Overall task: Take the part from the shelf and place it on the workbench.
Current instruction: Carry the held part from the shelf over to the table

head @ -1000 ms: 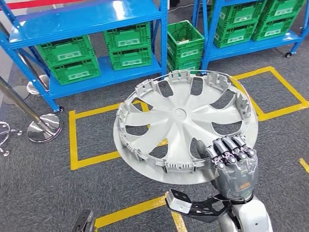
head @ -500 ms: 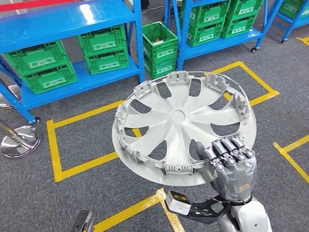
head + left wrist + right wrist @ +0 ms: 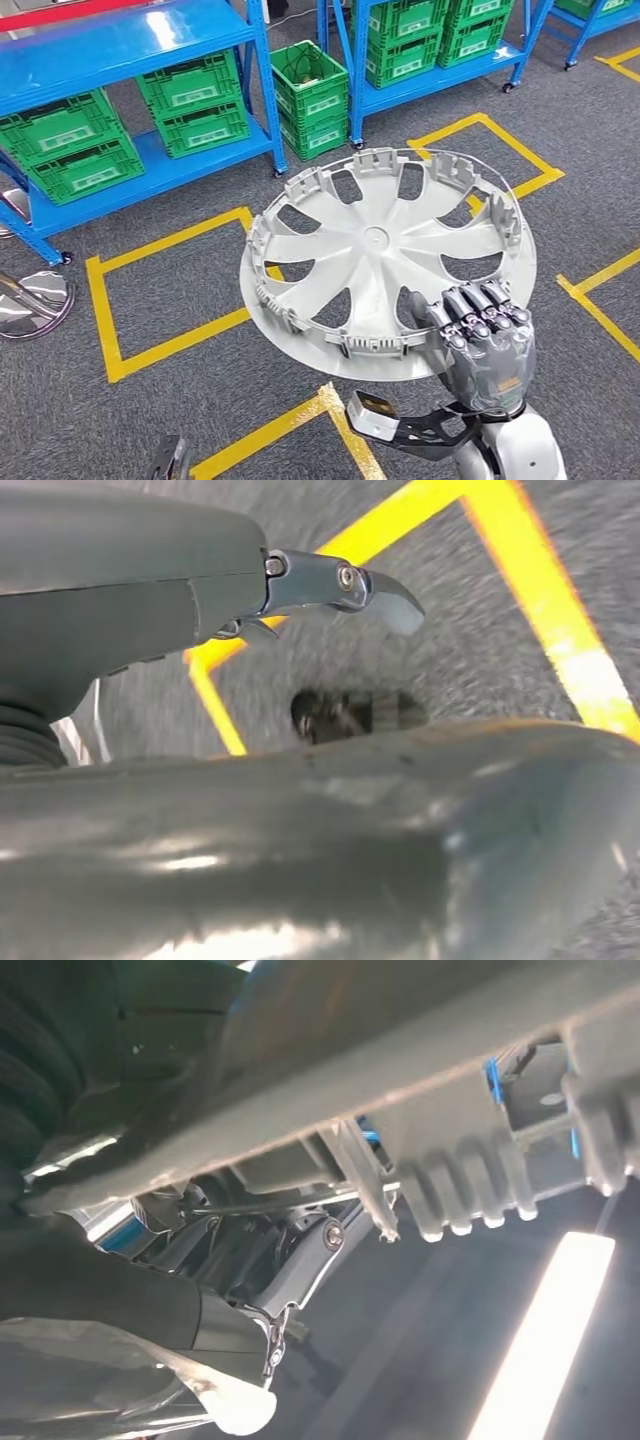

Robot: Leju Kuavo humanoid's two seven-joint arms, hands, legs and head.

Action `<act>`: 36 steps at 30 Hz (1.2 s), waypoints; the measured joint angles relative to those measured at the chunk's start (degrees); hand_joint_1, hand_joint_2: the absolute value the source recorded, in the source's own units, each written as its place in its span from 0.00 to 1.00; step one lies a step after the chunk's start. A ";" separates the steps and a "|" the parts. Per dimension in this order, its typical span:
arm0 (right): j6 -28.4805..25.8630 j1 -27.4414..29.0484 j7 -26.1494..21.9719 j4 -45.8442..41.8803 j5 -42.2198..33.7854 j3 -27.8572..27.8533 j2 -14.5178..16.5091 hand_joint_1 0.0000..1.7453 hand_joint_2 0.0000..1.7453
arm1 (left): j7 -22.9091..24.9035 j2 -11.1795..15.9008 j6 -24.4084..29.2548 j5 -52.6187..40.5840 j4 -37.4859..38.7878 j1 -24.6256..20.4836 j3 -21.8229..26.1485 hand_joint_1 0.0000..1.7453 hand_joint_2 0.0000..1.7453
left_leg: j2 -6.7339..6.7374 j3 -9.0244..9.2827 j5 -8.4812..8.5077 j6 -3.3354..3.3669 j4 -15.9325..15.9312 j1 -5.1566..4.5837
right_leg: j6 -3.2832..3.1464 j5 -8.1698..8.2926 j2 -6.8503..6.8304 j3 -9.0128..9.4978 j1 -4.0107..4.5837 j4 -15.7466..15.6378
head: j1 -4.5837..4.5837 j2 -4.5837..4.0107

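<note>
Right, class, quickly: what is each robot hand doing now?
Left robot hand: holding nothing.
Right robot hand: holding the grey wheel cover by its rim.

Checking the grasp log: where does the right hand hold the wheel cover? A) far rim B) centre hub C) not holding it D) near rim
D: in the head view the right hand grips the wheel cover at the rim edge nearest the robot.

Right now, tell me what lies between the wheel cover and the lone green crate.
In the head view, only grey carpet lies between the wheel cover and the crate.
</note>
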 joint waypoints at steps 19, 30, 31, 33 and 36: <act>0.01 0.83 0.97 0.27 -0.01 -0.25 -0.23 1.00 1.00 | 3.53 0.48 0.02 4.51 0.00 1.31 9.63 0.00 0.00 | 0.04 -11.31 -8.95 -1.73 20.28 -0.01 | -0.56 -8.47 -0.01 -11.54 0.04 20.49 | 0.00 -0.01; 0.00 1.00 -1.50 -2.49 -0.02 -0.08 -0.22 1.00 1.00 | 2.83 0.43 -0.02 1.17 0.02 1.43 9.64 0.00 0.00 | 0.04 -11.43 -7.46 -1.98 18.95 -0.02 | -0.40 -7.60 -0.03 -11.52 0.04 19.04 | 0.01 0.00; 0.00 1.01 -1.75 -2.70 -0.02 -0.13 -0.22 1.00 1.00 | 2.82 0.41 -0.02 1.02 0.02 1.46 9.61 0.00 0.00 | 0.04 -11.28 -7.24 -1.94 18.48 -0.02 | -0.37 -7.39 -0.03 -11.35 0.04 18.56 | 0.01 0.01; 0.00 1.03 -2.10 -3.04 -0.02 -0.22 -0.22 1.00 1.00 | 2.81 0.39 -0.07 0.82 0.02 1.52 9.51 0.00 0.00 | 0.04 -10.80 -6.74 -1.92 17.30 -0.02 | -0.32 -6.88 -0.03 -10.83 0.04 17.35 | 0.01 0.01; 0.00 1.07 -2.26 -3.26 -0.02 -0.31 -0.22 1.00 1.00 | 2.81 0.38 -0.12 0.78 0.02 1.58 9.29 0.00 0.00 | 0.04 -9.70 -5.82 -1.85 15.07 -0.02 | -0.28 -5.94 -0.03 -9.71 0.04 15.11 | 0.01 0.00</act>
